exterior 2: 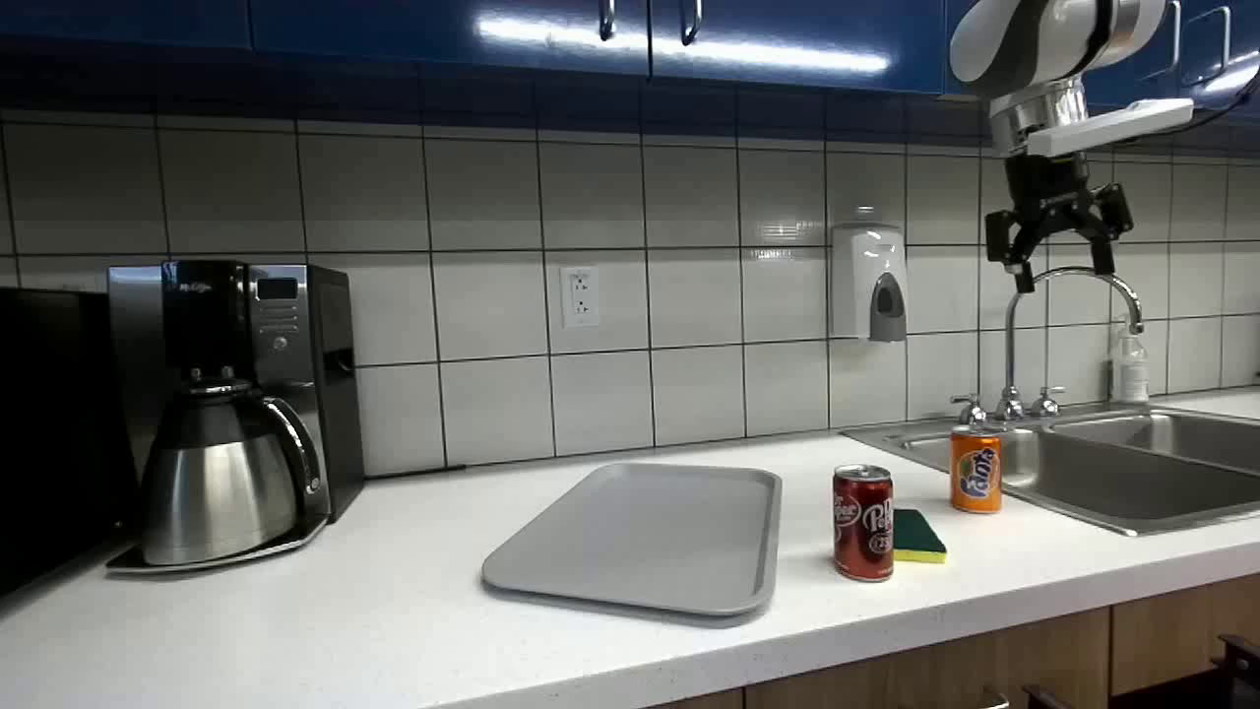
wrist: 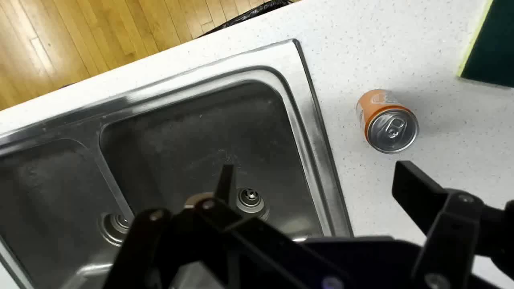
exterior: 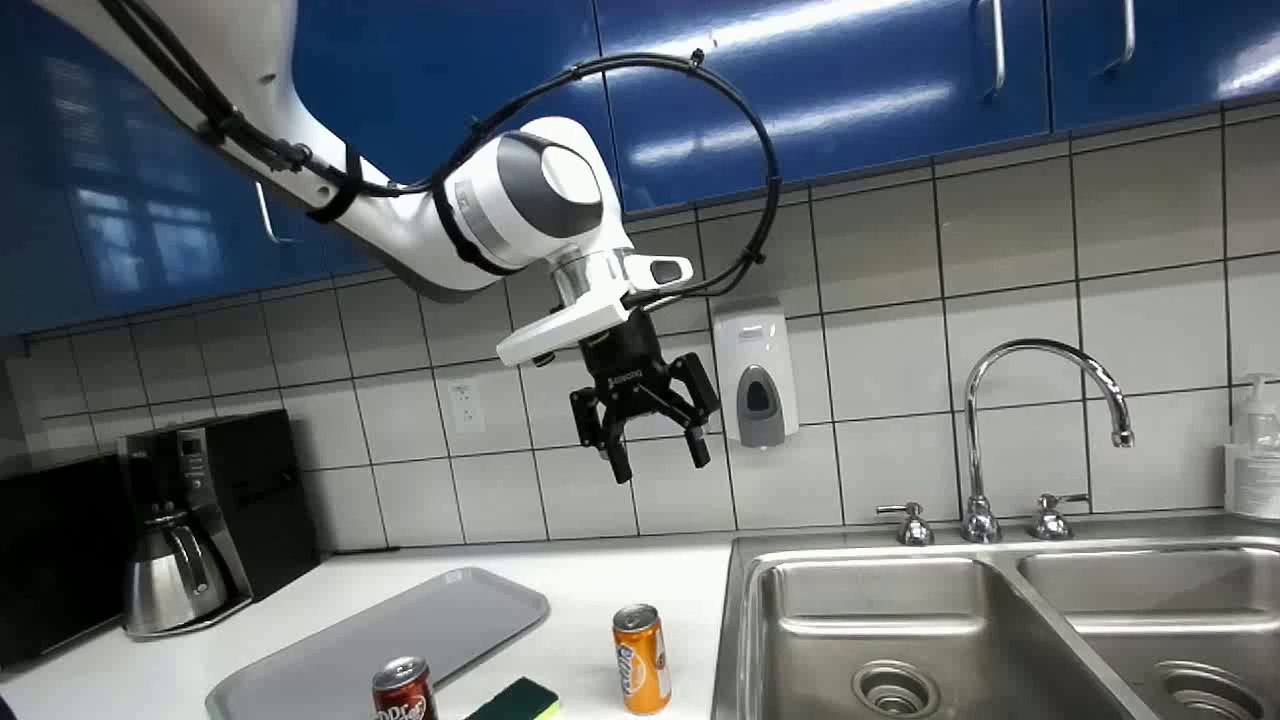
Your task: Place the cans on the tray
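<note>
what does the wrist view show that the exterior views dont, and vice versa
Only the wrist view shows the wooden floor. Only the exterior views show the grey tray, dark red can, coffee pot and wall dispenser. All share the upright orange can on the counter, the sink, the sponge and the open gripper.

- Arm (exterior: 380, 215): white; extends in from the upper left in an exterior view, sloping down to the right.
- Wrist (exterior: 585, 275): bent downward at the end of the arm.
- Fingers (exterior: 697, 450): black; spread wide, tips well apart and directed downward in both exterior views.
- Wrist view: both fingers visible low, one near the middle, one at the right, a broad gap between them.
</note>
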Robot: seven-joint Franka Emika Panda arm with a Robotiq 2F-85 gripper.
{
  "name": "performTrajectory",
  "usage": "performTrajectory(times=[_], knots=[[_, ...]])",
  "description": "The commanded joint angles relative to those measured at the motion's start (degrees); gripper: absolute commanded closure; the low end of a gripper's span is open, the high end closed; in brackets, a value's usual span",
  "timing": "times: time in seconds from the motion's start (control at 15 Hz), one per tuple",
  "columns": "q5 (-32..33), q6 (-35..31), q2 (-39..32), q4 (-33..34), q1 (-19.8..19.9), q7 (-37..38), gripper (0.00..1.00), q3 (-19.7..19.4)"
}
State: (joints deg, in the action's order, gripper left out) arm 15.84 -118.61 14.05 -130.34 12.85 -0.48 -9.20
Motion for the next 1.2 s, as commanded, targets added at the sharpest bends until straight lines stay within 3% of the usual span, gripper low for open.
performTrajectory(times=[0.0, 0.67, 1.13], knots=[[0.1, 0.1, 0.0, 0.1, -0.4, 0.0, 0.00, -0.4], [1.7, -0.7, 0.5, -1.0, -0.5, 0.5, 0.00, 0.2], [-0.7, -4.4, 0.5, -3.7, -1.8, 0.6, 0.00, -0.1]])
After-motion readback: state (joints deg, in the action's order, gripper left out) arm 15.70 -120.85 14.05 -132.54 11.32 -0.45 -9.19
